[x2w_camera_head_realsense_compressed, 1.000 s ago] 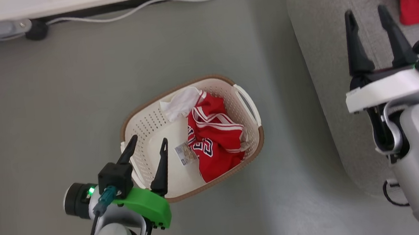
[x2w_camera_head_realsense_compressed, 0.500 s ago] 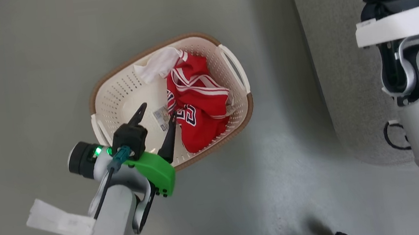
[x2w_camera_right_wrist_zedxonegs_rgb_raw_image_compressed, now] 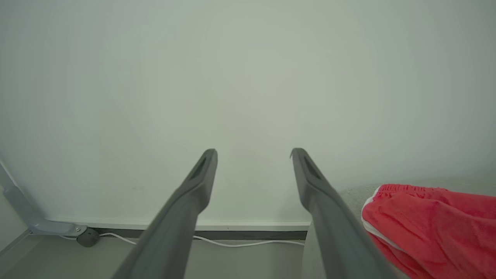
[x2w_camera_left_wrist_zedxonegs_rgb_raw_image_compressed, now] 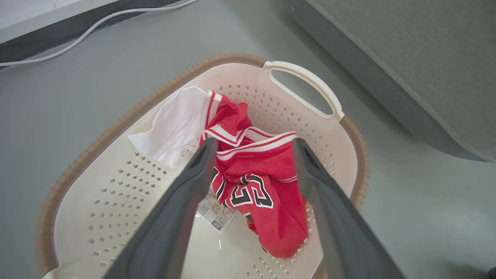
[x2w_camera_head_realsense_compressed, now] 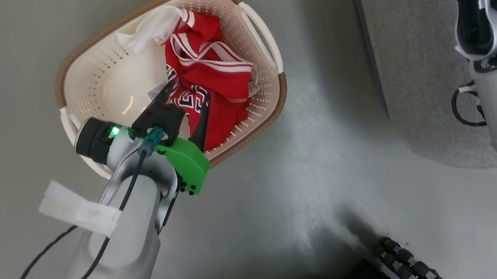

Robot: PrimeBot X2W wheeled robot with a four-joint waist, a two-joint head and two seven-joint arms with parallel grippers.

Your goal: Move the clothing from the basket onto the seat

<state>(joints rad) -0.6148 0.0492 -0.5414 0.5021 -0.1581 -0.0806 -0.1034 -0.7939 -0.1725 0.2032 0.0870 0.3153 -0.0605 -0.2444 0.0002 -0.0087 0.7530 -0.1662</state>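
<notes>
One basket (x2w_camera_head_realsense_compressed: 94,77) stands on the floor just beside the one grey seat (x2w_camera_head_realsense_compressed: 407,72). It holds a single crumpled red jersey (x2w_camera_head_realsense_compressed: 214,78) with some white cloth, and a small paper label (x2w_camera_left_wrist_zedxonegs_rgb_raw_image_compressed: 215,213) lies beside it. A second red garment (x2w_camera_right_wrist_zedxonegs_rgb_raw_image_compressed: 426,221) lies on the seat. Of the two grippers, the left gripper (x2w_camera_head_realsense_compressed: 190,90) hangs above the basket with its fingers spread wide over the jersey's lettering, gripping nothing. The right gripper (x2w_camera_right_wrist_zedxonegs_rgb_raw_image_compressed: 254,152) is equally wide and empty, facing the wall.
</notes>
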